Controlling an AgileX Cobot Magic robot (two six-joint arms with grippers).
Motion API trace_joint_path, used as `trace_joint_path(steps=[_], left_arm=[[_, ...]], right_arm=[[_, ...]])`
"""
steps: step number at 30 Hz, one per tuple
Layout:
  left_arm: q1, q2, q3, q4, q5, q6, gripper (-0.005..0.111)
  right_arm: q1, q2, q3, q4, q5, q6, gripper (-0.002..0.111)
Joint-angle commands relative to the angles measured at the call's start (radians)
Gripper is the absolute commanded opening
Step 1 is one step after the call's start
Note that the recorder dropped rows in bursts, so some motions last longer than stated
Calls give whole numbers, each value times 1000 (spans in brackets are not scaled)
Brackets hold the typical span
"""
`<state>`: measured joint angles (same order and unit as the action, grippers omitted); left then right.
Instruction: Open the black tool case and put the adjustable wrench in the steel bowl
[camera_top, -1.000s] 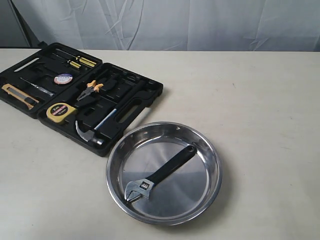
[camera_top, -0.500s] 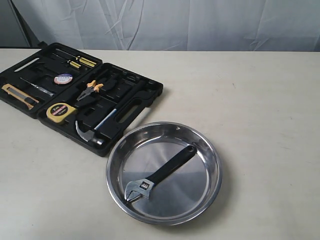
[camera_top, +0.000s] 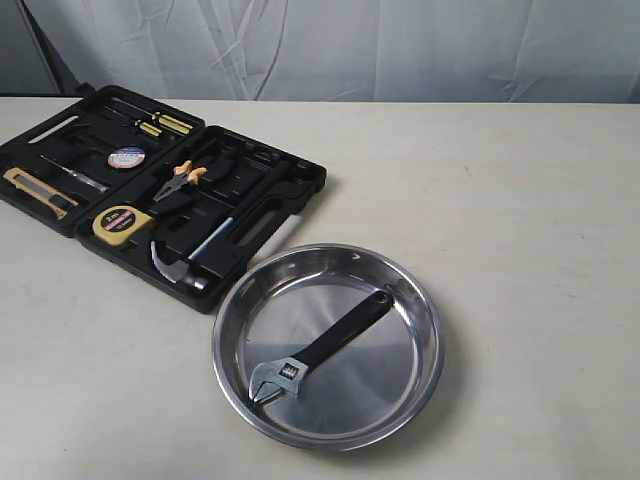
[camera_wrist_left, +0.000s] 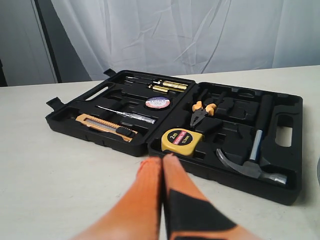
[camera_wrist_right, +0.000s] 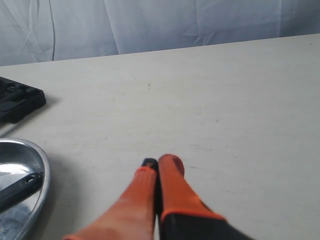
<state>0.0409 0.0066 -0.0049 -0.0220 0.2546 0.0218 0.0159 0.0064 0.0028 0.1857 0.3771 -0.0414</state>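
Note:
The black tool case lies open flat at the left of the table, also seen in the left wrist view as the case. The adjustable wrench rests inside the steel bowl, silver head toward the front, black handle toward the back right. In the right wrist view the bowl rim and the wrench handle end show at the edge. My left gripper is shut and empty, short of the case's front edge. My right gripper is shut and empty, beside the bowl. Neither arm shows in the exterior view.
In the case lie a claw hammer, orange-handled pliers, a yellow tape measure, a utility knife and screwdrivers. A white curtain hangs behind the table's far edge.

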Motion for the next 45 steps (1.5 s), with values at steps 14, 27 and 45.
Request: trace_joint_path(steps=[14, 27, 45], left_arm=[[1, -7, 5, -5, -7, -4, 0], [1, -7, 5, -5, -27, -4, 0], [-3, -7, 5, -5, -29, -2, 0]], right_arm=[[-4, -6, -3, -1, -15, -4, 0], [-4, -6, -3, -1, -12, -4, 0], [-4, -6, -3, 3, -14, -4, 0]])
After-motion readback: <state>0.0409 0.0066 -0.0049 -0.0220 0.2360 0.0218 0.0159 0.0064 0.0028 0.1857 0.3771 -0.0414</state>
